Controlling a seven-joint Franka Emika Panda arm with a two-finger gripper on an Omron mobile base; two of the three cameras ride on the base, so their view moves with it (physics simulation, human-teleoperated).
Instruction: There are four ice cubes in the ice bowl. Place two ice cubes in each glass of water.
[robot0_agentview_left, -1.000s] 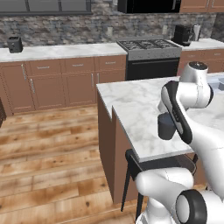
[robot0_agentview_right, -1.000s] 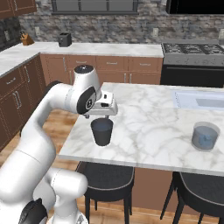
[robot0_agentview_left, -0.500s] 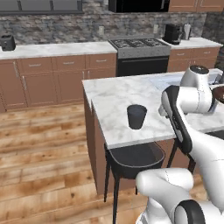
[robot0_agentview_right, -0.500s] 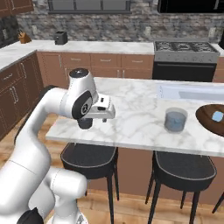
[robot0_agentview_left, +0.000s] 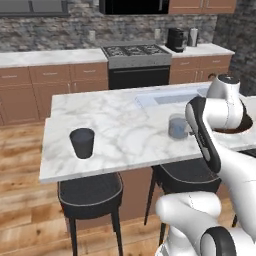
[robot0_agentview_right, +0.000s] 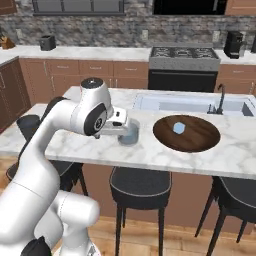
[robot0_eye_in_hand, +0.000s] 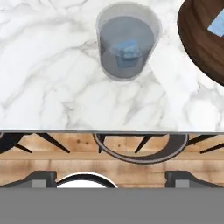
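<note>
1. The end effector (robot0_agentview_right: 121, 131), jaws spread and empty, hovers at the near edge of the marble surface (robot0_agentview_left: 115, 132), just beside the see-through glass (robot0_eye_in_hand: 127, 41).
2. That glass holds pale blue ice (robot0_eye_in_hand: 127, 54) under water.
3. Farther right, the ice bowl (robot0_agentview_right: 186, 133) holds one visible ice cube (robot0_agentview_right: 178, 128).
4. The dark glass (robot0_agentview_left: 82, 143) stands well apart.
5. Likely step: fetching another cube; next, reach over the bowl and descend.

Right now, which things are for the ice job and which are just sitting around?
For the job:
round dark-brown wooden bowl
pale blue ice cube in the bowl
see-through grey glass
pale blue ice in that glass
dark grey glass

Just around:
black stove
sink tap
black coffee maker
</note>
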